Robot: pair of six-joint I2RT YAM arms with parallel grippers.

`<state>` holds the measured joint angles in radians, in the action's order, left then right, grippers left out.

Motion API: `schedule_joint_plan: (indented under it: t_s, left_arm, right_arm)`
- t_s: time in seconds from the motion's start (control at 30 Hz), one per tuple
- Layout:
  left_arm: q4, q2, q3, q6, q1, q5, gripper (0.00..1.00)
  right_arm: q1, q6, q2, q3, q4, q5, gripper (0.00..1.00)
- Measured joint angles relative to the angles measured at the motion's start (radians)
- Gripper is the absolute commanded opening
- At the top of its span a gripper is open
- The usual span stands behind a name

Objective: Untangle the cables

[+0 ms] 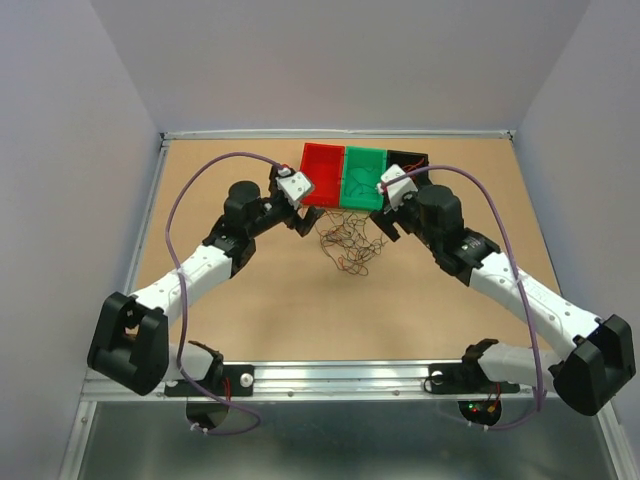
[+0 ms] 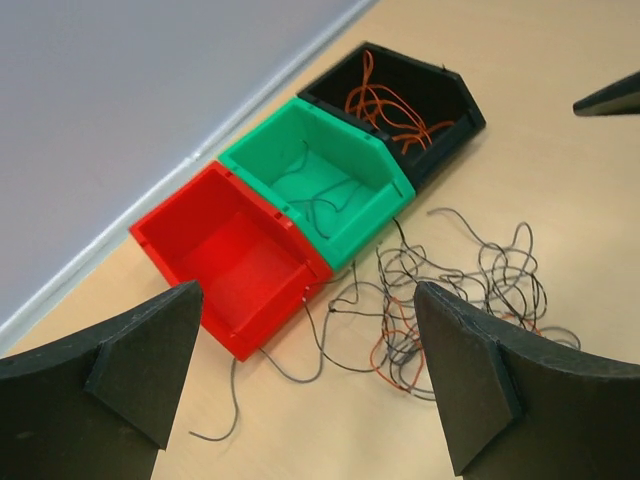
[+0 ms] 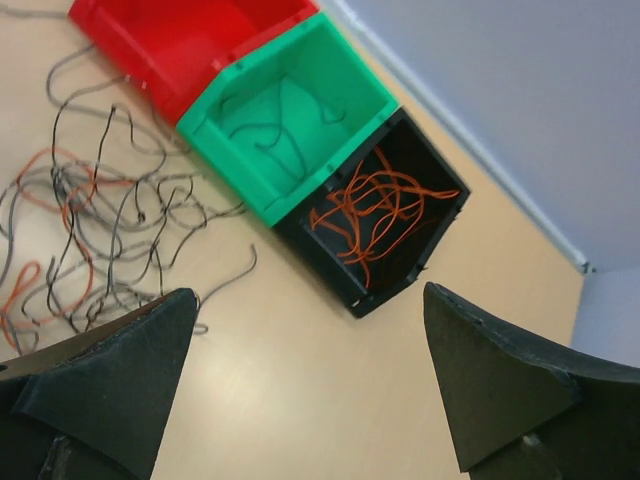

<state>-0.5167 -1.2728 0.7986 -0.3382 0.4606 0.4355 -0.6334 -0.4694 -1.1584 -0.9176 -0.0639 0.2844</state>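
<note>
A loose tangle of thin cables (image 1: 349, 242), mostly black with some red-orange strands, lies on the table just in front of three bins. The left wrist view has the cable tangle (image 2: 455, 290) ahead and to the right of my left gripper (image 2: 310, 375), which hovers open and holds nothing. In the right wrist view the same tangle (image 3: 95, 215) lies to the left of my right gripper (image 3: 305, 385), also open and empty above bare table. Orange cables (image 3: 375, 215) lie in the black bin (image 3: 440, 235). A few thin dark wires (image 2: 320, 195) lie in the green bin (image 2: 385, 165).
The red bin (image 1: 322, 176), green bin (image 1: 365, 178) and black bin (image 1: 410, 160) stand side by side at the far edge, by the back wall. The red bin (image 2: 235, 265) holds nothing. Several strands trail in front of it. Both arms lean in from either side.
</note>
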Motion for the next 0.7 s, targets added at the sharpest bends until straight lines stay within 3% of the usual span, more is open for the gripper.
schedule_joint_plan:
  t_s: [0.37, 0.5, 0.53, 0.57, 0.6, 0.63, 0.7]
  left_arm:
    - [0.066, -0.053, 0.000, -0.084, 0.000, 0.056, 0.99]
    - [0.067, -0.053, 0.000, -0.112, 0.000, 0.086, 0.99]
    - [0.069, -0.053, 0.000, -0.119, 0.000, 0.092, 0.99]
    - [0.069, -0.053, 0.000, -0.125, 0.000, 0.097, 0.99]
    - [0.070, -0.053, 0.000, -0.130, 0.000, 0.102, 0.99]
    - [0.071, -0.053, 0.000, -0.134, 0.000, 0.105, 0.99]
    - [0.072, -0.053, 0.000, -0.140, 0.000, 0.110, 0.99]
  right_arm:
    - [0.196, -0.082, -0.104, -0.023, -0.288, -0.469, 0.98]
    - [0.277, -0.145, -0.162, -0.039, -0.350, -0.624, 0.71]
    - [0.294, -0.167, -0.182, -0.039, -0.365, -0.664, 0.71]
    - [0.301, -0.182, -0.194, -0.039, -0.376, -0.690, 0.90]
    - [0.306, -0.192, -0.208, -0.039, -0.383, -0.715, 0.97]
    - [0.307, -0.211, -0.220, -0.039, -0.386, -0.735, 1.00]
    - [0.307, -0.227, -0.244, -0.039, -0.399, -0.767, 0.96]
